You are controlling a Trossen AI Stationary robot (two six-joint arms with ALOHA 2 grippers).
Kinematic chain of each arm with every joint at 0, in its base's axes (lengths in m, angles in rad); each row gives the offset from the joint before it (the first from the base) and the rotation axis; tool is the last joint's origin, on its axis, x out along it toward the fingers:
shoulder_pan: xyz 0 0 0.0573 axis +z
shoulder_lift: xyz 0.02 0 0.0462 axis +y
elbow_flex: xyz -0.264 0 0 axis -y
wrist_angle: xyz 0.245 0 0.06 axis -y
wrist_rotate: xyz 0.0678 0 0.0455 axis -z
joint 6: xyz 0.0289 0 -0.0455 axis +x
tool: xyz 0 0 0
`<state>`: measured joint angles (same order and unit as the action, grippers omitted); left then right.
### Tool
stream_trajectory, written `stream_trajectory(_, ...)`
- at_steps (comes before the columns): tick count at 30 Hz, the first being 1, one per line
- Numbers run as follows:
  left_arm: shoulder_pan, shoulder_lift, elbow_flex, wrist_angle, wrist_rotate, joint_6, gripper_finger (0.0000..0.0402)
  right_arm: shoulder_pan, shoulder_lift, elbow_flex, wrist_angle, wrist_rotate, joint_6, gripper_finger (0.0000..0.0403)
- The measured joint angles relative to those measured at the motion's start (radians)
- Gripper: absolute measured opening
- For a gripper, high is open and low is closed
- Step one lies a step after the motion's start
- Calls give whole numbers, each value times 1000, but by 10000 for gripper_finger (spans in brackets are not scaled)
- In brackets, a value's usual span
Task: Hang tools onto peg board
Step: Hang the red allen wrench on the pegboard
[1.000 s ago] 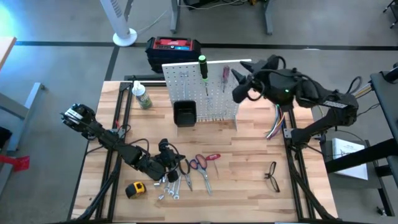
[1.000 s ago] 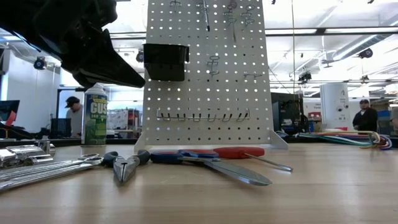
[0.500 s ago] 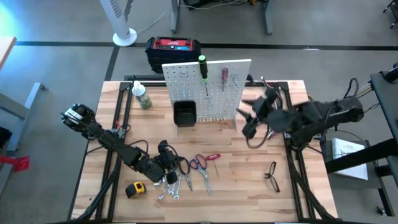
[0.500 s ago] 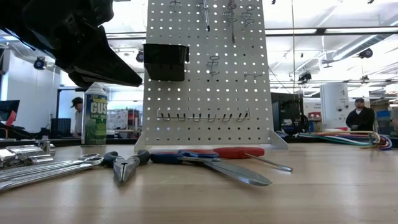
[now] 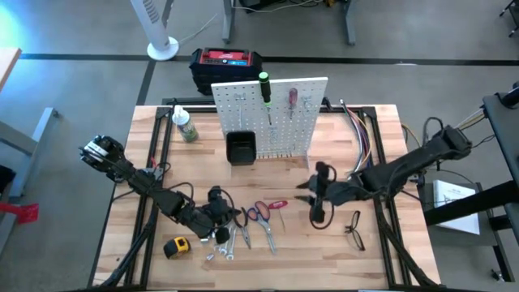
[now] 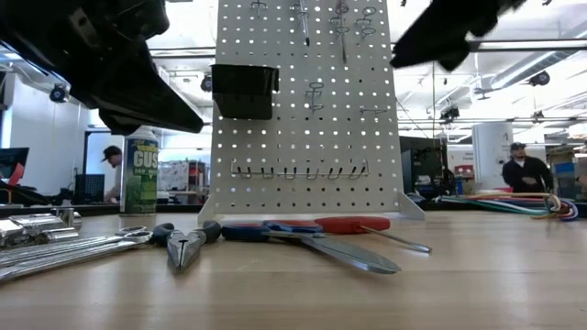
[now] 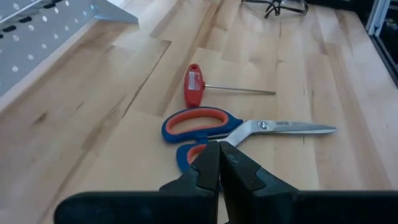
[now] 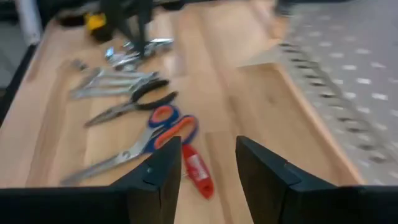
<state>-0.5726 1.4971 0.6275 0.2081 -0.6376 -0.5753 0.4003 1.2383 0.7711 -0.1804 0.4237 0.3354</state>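
the peg board [image 5: 272,118] stands upright at the back of the table [image 5: 381,251], with a green-handled screwdriver [image 5: 265,91] and a red-handled screwdriver [image 5: 293,101] hanging on it. scissors [image 7: 230,130], a small red-handled key [image 7: 205,86], pliers [image 8: 134,102], wrenches [image 8: 106,79] and a tape measure [image 5: 177,246] lie flat on the table in front. glasses [image 5: 354,229] lie to the right. left gripper [image 7: 219,163] is low by the scissors, clenched, grasping nothing. right gripper [image 8: 208,163] hovers near the key, fingers spread, empty.
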Motion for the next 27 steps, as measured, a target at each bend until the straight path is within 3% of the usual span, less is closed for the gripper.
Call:
stream_trajectory(8, 5, 5, 47, -1, 0, 133, 0, -124, 144, -84, 82, -156, -139, 106)
stream_trajectory(15, 5, 30, 99, -1, -15, 208, 0, -207, 289, -73, 253, -409, -311, 122)
stream_trajectory(27, 49, 74, 111, 1, -59, 184, 0, -257, 481, -66, 316, -478, -379, 192)
